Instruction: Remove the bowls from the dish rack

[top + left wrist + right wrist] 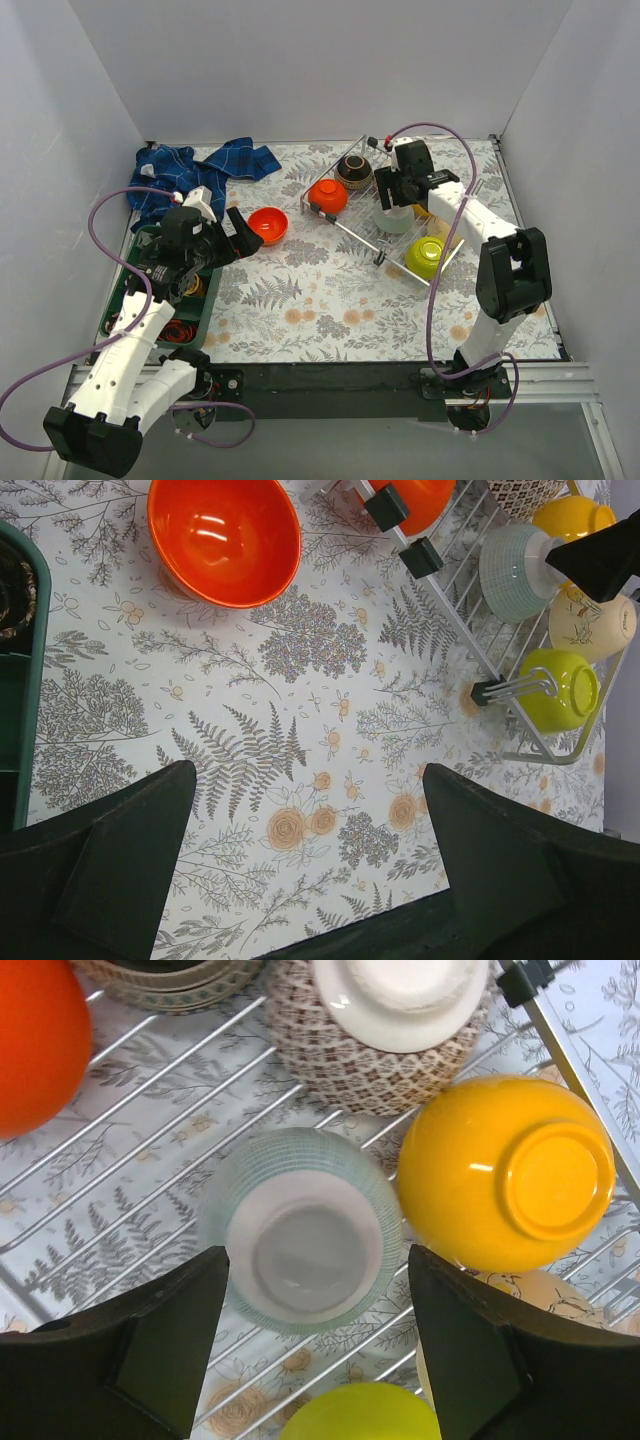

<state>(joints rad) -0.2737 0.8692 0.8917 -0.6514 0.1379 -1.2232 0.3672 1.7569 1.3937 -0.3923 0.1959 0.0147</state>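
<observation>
Cut off, right wrist view: the dark brown bowl [165,980] is showing only a strip at the top edge. One red-orange bowl [35,1040] is running off the left edge, and the lime green bowl [360,1415] is poking in from the bottom. The beige bowl [545,1295] is peeking out from under the yellow-orange bowl [505,1170].

Hidden, top view: the right arm [470,215] is covering the yellow-orange, beige and patterned bowls.

Hard to make out: whether the right fingers [130,1360] are pressing the pale mint bowl [300,1230]. They seem to be stopping just short of its sides.

Right gripper [315,1280]: it is hovering over the dish rack [470,620] with its jaws partly spread. One finger is standing on each side of the pale mint bowl, which is lying foot-up on the wires.

Left gripper [310,880]: it is hanging wide open above the bare flowered tablecloth [300,730], holding nothing and touching nothing.

Bowls in the rack: seven are resting there. The patterned bowl [385,1030] and the yellow-orange bowl are lying foot-up just beside the mint one.

Bowl off the rack: the second red-orange bowl [225,535] is sitting upright on the cloth. It is lying between the rack and the green tray [20,680], ahead of the left gripper.

Far left corner: a blue cloth [200,170] is lying crumpled.
</observation>
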